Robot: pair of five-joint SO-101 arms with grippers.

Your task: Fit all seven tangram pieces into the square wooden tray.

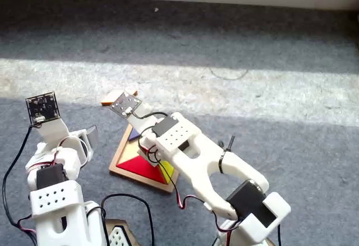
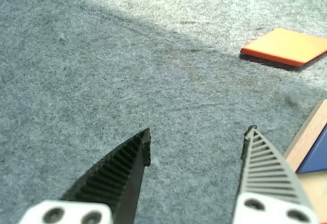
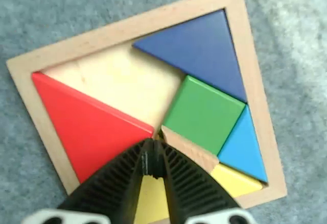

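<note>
— Where is the tray?

— The tray lies flat on the grey table, toward the near edge, under the right arm.

— What is in it?

— A red triangle, a dark blue triangle, a green square, a light blue triangle and a yellow piece. Bare wood shows between the red and the dark blue.

— And the right tool?

— The right tool hangs over the tray, fingers pressed together with nothing seen between them, tips above where red meets yellow.

— The left one?

— The left tool is spread wide over the table beside the tray, gripping nothing. An orange piece lies on the table toward the far edge, apart from the tray.
</note>
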